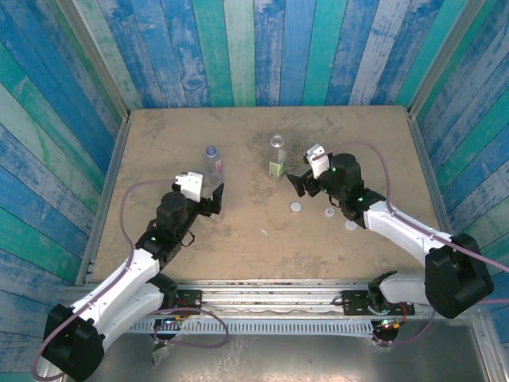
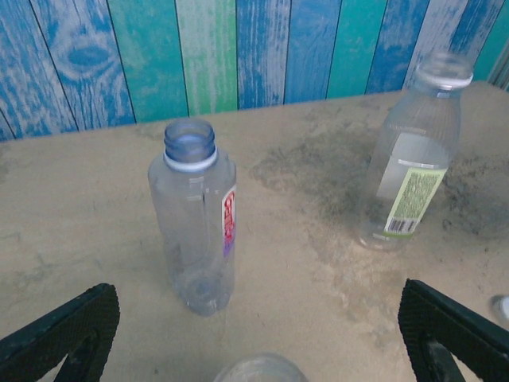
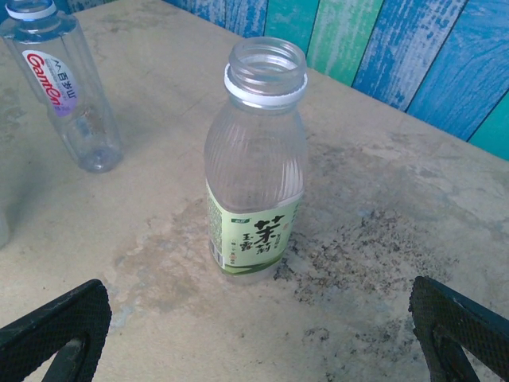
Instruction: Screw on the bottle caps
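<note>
Two uncapped bottles stand on the table: one with a bluish-purple label (image 1: 212, 159) (image 2: 195, 223) (image 3: 64, 87) and one with a green label (image 1: 277, 156) (image 2: 409, 167) (image 3: 256, 159). Three bottle caps (image 1: 297, 207) (image 1: 329, 212) (image 1: 351, 225) lie flat on the table to the right of centre. My left gripper (image 1: 211, 200) (image 2: 261, 322) is open just short of the purple-label bottle. The clear rim of a plain bottle (image 2: 258, 368) shows low between its fingers, untouched. My right gripper (image 1: 302, 185) (image 3: 258, 322) is open, facing the green-label bottle from the near right, with nothing in it.
The sandy table (image 1: 262, 247) is walled by blue and green planks (image 1: 262, 48) at the back and sides. The caps lie close beside the right arm's forearm (image 1: 382, 219). Bare table lies in the middle front between the arms.
</note>
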You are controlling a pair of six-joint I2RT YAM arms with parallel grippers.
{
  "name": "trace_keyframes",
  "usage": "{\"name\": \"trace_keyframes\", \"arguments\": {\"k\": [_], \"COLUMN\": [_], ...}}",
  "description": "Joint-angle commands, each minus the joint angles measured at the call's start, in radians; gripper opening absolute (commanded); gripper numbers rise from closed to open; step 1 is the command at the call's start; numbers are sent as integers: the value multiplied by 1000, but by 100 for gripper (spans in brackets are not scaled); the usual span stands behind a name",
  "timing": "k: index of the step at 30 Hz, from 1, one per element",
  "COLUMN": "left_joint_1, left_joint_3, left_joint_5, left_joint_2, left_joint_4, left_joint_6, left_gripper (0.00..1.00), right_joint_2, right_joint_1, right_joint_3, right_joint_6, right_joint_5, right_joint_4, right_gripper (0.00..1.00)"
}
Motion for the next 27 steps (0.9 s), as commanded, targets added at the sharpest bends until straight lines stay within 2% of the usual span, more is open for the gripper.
{"name": "trace_keyframes", "arguments": {"k": [1,6,9,13,18,23,27], "left_joint_1": [-3,-3,-3,-3,-3,-3,-3], "left_joint_3": [53,132,133,129,134,149,157], "left_joint_5": [-7,2,14,-6,-3,-34,-34], "left_joint_2": [28,120,142,141,151,181,198], "left_joint_4": [-176,-281,-269,-275,-280,-290,-300], "left_joint_6": [-41,-58,-65,-63,-63,-72,-74], "left_gripper": [95,100,86,83,71,69,57], "right_joint_2": [12,21,29,31,30,26,21], "right_joint_1": [5,5,4,5,5,6,5], "right_joint_3": [31,34,36,44,49,47,53], "right_joint_6": [-16,-10,-12,-14,-1,-12,-26], "right_joint_5": [-12,-23,-29,-34,-47,-53,-42], "right_joint_4": [-10,-5,-7,-8,-6,-4,-10], "right_gripper": [100,100,100,100,100,100,100]}}
